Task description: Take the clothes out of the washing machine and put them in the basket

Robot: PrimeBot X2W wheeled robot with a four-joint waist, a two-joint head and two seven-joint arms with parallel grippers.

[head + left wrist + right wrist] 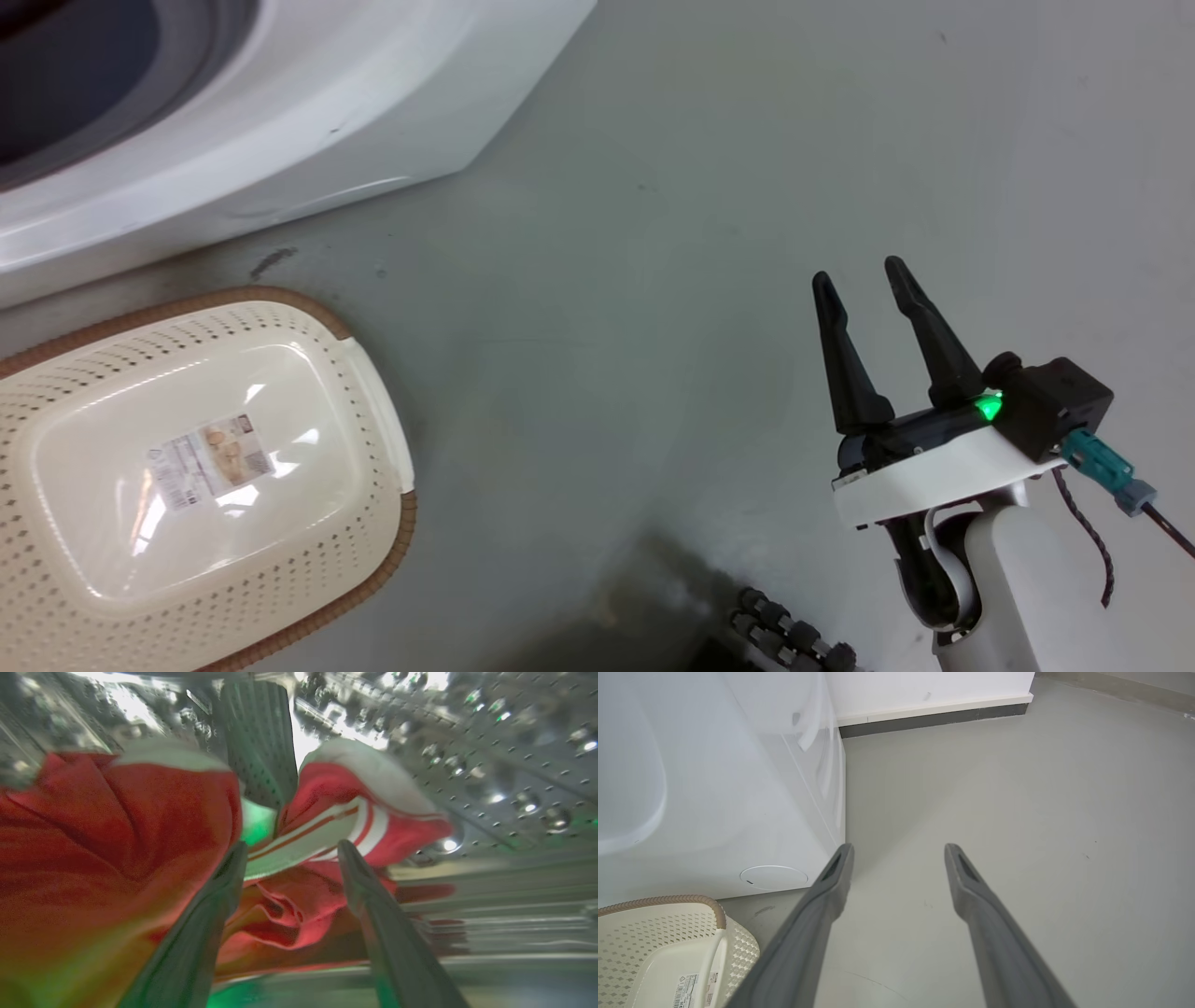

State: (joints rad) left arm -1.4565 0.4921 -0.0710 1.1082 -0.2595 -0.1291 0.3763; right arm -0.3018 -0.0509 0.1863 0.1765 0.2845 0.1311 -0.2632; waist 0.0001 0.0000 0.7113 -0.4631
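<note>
Left gripper [293, 845]: fingers spread wide inside the drum [490, 765], pinching nothing, with red cloth bunched between the tips.
Clothes [117, 812]: heaped against the perforated drum wall and crowding one finger. White stripes slant low-left to high-right in the left wrist view; long axis lost in the crumple.
Right gripper [859, 271]: fingers apart, empty, over bare floor [653, 327].
Basket [407, 523]: on the floor just beside the washing machine [280, 121] front edge, its long axis ending at the handle end that faces open floor.
Room: wide grey floor beyond the machine's corner — plenty.
</note>
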